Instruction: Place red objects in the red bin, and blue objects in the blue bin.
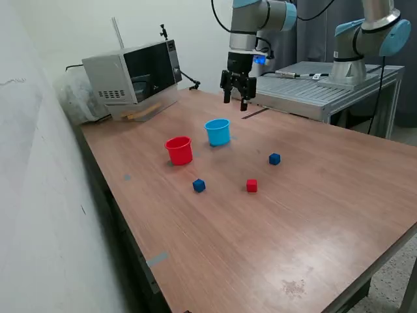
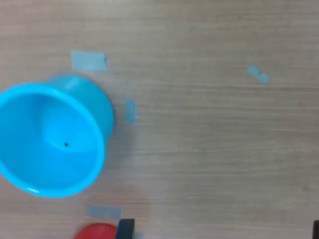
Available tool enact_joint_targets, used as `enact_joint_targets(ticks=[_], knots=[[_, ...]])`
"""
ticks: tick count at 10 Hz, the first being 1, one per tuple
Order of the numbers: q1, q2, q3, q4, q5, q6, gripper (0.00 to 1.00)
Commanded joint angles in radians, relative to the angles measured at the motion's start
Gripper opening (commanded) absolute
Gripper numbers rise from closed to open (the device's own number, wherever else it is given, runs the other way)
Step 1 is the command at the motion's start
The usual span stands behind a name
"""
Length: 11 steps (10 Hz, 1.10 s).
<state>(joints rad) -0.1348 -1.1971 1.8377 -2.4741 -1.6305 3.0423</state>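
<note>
Wood-grain tabletop fills your working area, with a microwave parked at the far edge. Your gripper hangs high above the table's back portion, jaws fully open and holding nothing, which suits a hover before choosing a target. Just below it in the exterior view, at about 7 o'clock, sits the blue bin, upright and open-mouthed; the wrist view looks straight down into the blue bin's empty interior. At 8 o'clock from it stands the red bin, near but apart. Further out, three cubes are visible, all loose and well apart: a blue cube, another blue cube, and a red cube. Nothing looks sorted yet, I'd judge.
</note>
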Motion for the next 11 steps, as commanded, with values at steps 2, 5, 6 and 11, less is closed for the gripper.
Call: enact_joint_targets(ticks=[2, 5, 6, 11], knots=[[-0.028, -0.154, 0.19, -0.149, 0.006, 0.124, 1.0], [-0.051, -0.234, 0.241, -0.212, 0.003, 0.096, 1.0], [-0.049, -0.234, 0.25, -0.213, -0.005, 0.029, 1.0], [-0.048, -0.236, 0.252, -0.216, 0.023, -0.058, 1.0]])
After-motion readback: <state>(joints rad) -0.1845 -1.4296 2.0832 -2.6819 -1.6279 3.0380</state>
